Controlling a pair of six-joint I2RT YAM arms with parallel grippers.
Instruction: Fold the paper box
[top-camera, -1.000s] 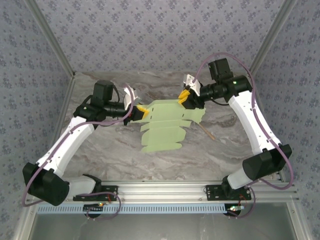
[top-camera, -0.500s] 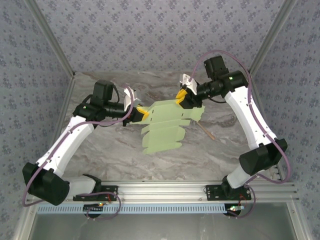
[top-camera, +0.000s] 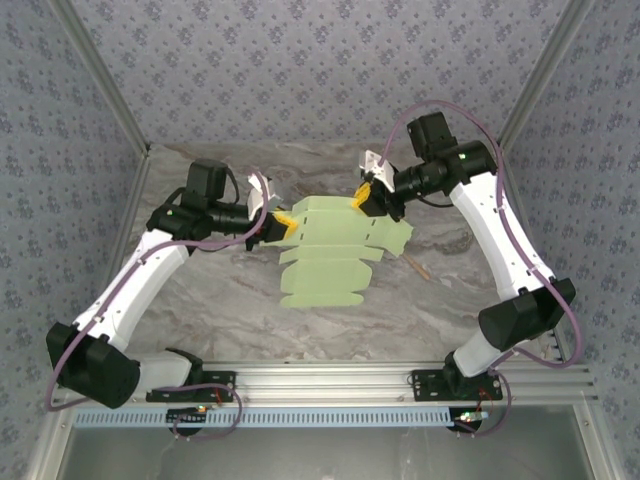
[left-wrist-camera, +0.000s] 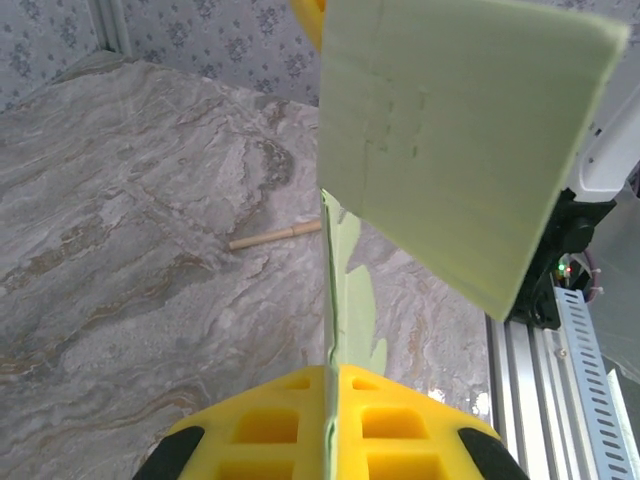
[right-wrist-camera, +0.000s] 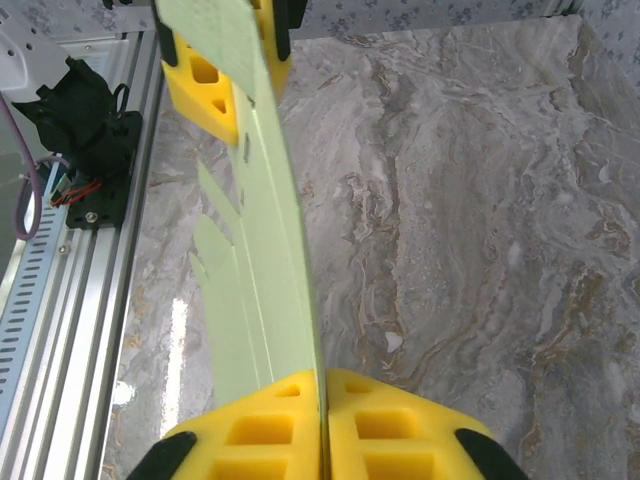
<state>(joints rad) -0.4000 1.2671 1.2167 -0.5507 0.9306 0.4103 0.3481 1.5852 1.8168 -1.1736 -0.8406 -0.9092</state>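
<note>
Overhead, spread out as a flat pale-green sheet between the two arms: the paper box, scalloped tabs turned toward the near edge of the marble table. Pinched at its left corner by the left gripper, the right gripper still closing at its far right edge. Just beside the sheet's right side, flat on the marble, a thin wooden stick.

From the left wrist, met edge-on instead: a thin green line running away from between the yellow fingers, with a broad panel of the card looming above and cut off by the top of the frame. Also plain here, on the table and apart from the card: the stick.

From the right wrist, edge-on again, with the other arm's yellow pads clamped on the far end of the sheet and the aluminium rail off to the side.

Hard to tell in any view whether the lowest tabs touch the table. Left pincer clenched tight on the card, with no gap beyond its thickness; the right one still closing.
</note>
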